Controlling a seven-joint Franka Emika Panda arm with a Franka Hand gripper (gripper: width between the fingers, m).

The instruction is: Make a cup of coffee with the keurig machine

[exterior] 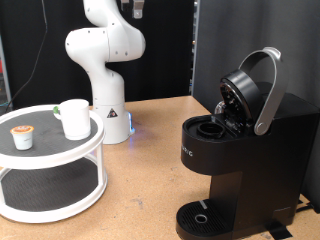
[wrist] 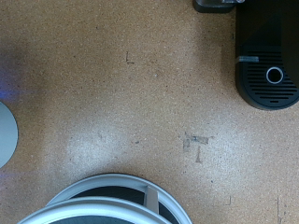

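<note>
The white cup [exterior: 75, 118] stands upright on the top tier of a round white two-tier stand [exterior: 52, 158] at the exterior view's left. The black keurig machine [exterior: 240, 150] stands at the right with its lid tilted open and its silver-grey handle [exterior: 268, 90] raised; the pod chamber looks empty. Its circular drip tray [exterior: 203, 217] is bare. The wrist view looks down from high up on the drip tray end of the machine [wrist: 266, 79]. The gripper's fingertips show at the exterior view's top edge but not in the wrist view; the arm rises out of the exterior view's top.
A small white pod with a brown top [exterior: 22, 136] sits on the stand beside the cup. The stand's rim [wrist: 103, 184] shows in the wrist view. The robot's white base [exterior: 108, 110] stands behind the stand on the brown cork tabletop [exterior: 150, 170].
</note>
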